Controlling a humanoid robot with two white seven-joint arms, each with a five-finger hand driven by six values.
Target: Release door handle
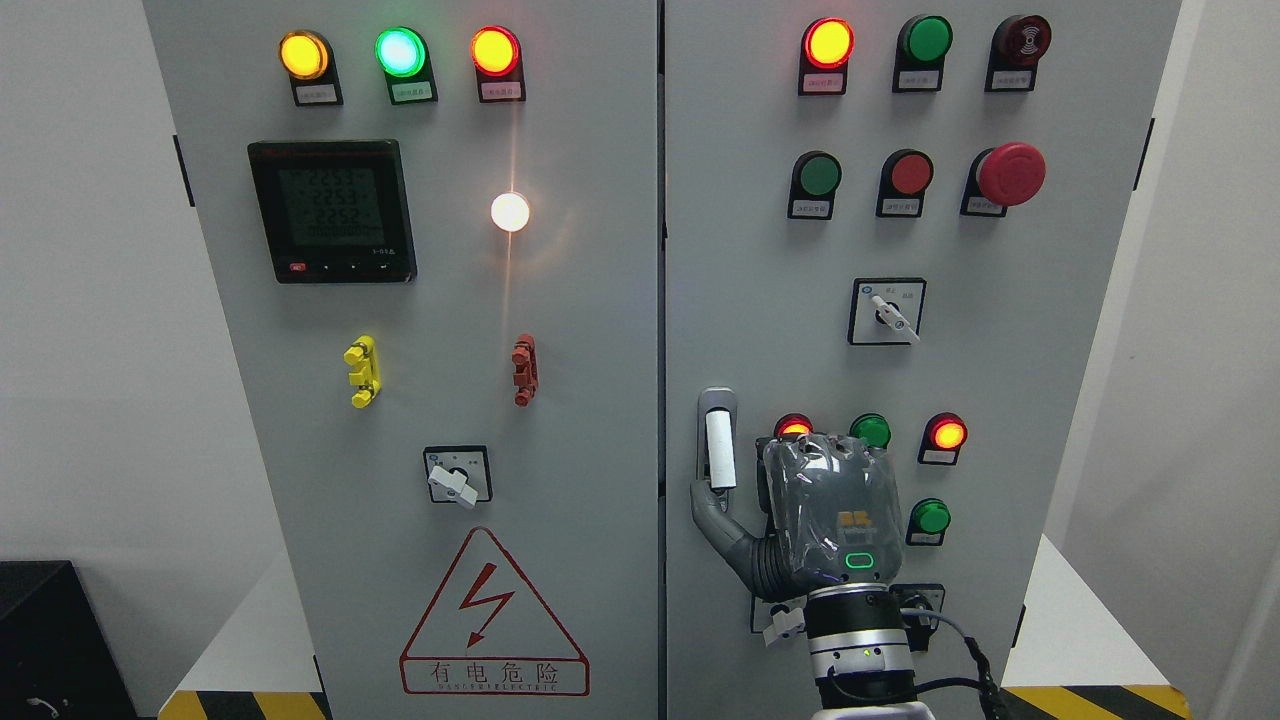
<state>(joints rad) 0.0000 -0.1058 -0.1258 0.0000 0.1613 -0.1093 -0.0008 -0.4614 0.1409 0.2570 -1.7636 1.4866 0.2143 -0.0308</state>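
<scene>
Right hand [825,515] up against the right door [1050,400] of the cabinet, arm coming in from the bottom edge right of the middle. Back of the hand faces the camera, so the four fingers are hidden behind the palm; cannot tell how far they are curled.

Thumb [715,512] is the one digit in view. It reaches out to the hand's left, its tip at the lower end of the handle [720,448], touching it or very nearly.

Handle: white vertical bar in a grey recess, near the inner edge of the right door, just beside the seam between the two doors, level with the row of small lamps (red, green, red) over the knuckles. Its lower end is tilted out of its recess; the door looks flush with its neighbour.

No full grip on the bar that I can see. The palm sits to the right of it, not around it.

Step in hand, as I judge it: the release itself, late on, with only the thumb left at the handle.

Next move calls for lifting the thumb off sideways, then drawing the hand straight back from the panel, clear of the lamps and the switch [888,312] above.

Left arm not seen.
</scene>
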